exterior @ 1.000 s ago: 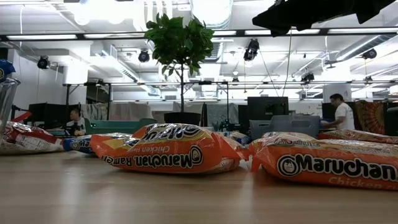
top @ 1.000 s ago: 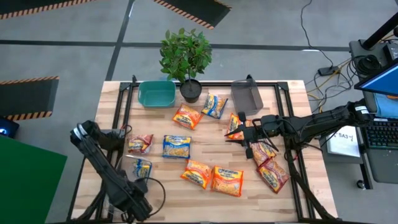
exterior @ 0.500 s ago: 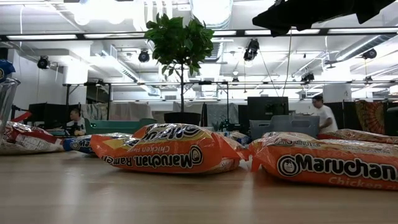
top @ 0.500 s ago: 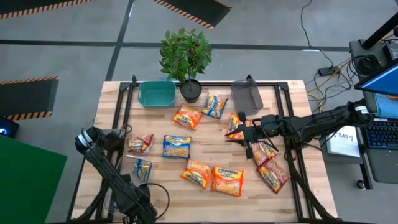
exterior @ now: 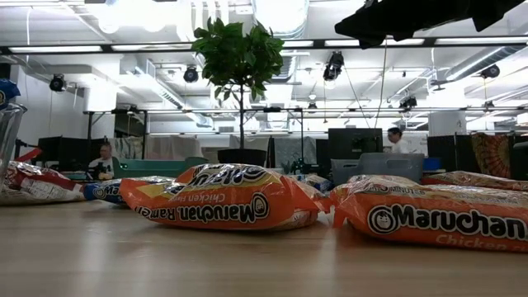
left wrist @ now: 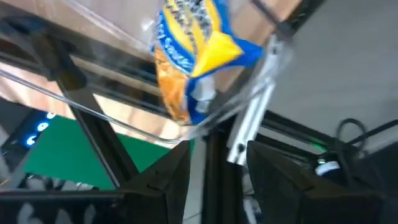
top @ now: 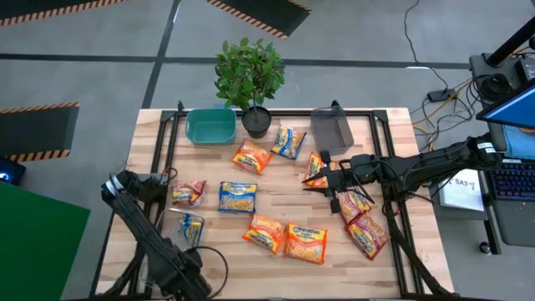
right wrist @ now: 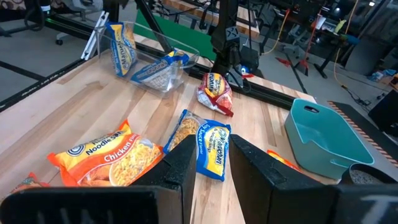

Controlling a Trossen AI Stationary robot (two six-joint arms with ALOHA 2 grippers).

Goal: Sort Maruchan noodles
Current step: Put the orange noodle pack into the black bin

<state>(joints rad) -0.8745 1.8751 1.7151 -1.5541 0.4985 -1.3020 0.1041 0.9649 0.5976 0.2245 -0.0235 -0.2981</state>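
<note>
We read this as the gap between picks: a blue-and-yellow Maruchan packet (left wrist: 186, 59) already lies in the clear bin (right wrist: 152, 78) at the counter's (top: 393, 259) left front, and the left gripper (left wrist: 214, 171) sits pulled back just off the counter's front-left edge, its fingers parted and empty. The right gripper (top: 328, 186) hovers over the right-centre of the counter, released, with another blue-and-yellow packet (right wrist: 208, 146) lying just ahead of its fingers. The remaining packets lie scattered on the wood, orange ones (top: 305, 242) towards the front and red ones (top: 365, 235) at the right. Next, we judge, the right gripper must descend onto one packet and clench it. Against a second ago, the left arm has drawn further off the front edge; the right arm and packets have not moved, and a person (exterior: 396, 139) in the background has walked leftwards.
</note>
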